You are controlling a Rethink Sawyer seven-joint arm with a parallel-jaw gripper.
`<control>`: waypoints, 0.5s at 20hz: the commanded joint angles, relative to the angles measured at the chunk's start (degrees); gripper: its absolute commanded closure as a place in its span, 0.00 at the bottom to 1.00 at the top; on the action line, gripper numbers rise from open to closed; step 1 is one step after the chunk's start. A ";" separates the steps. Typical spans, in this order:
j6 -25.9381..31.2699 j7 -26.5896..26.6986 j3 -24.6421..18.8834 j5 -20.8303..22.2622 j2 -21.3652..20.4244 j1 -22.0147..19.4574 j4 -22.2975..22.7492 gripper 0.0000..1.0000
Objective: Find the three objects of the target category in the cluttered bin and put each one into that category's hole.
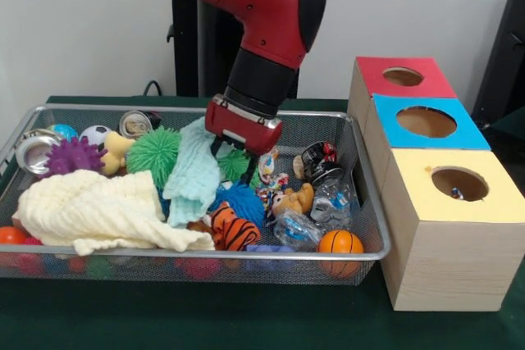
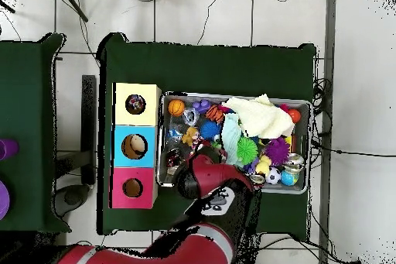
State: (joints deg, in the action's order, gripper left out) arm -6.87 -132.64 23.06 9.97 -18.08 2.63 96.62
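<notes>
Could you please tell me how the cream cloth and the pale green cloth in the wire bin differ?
The cream cloth is the bigger one, lying flat in a thick heap at the bin's front corner; the pale green cloth is narrower and drapes upright over the toys, right beside the claw. The cream one looks ribbed, the green one thinner and crinkled. Both are soft, crumpled fabrics covering other items.

three boxes (image 1: 443, 194), one bin (image 1: 365, 243), two cloths (image 1: 98, 211)

A cream cloth (image 1: 94, 211) lies beside a mint cloth (image 1: 194, 171); a tiger plush (image 1: 233, 229) sits near an orange ball (image 1: 340, 242).
</notes>
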 commanded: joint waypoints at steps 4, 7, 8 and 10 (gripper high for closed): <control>6.08 -2.68 -9.49 1.38 -0.22 -5.40 0.22 0.00; 8.56 -3.57 -9.06 -0.36 -1.90 -4.04 0.94 0.00; 9.06 -3.78 -9.01 -0.70 -2.32 -3.79 1.08 0.00; 10.97 -4.21 -8.85 -1.60 -3.45 -3.06 1.31 0.00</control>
State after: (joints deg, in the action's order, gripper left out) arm -4.13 -132.64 20.54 10.40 -20.96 -0.04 96.88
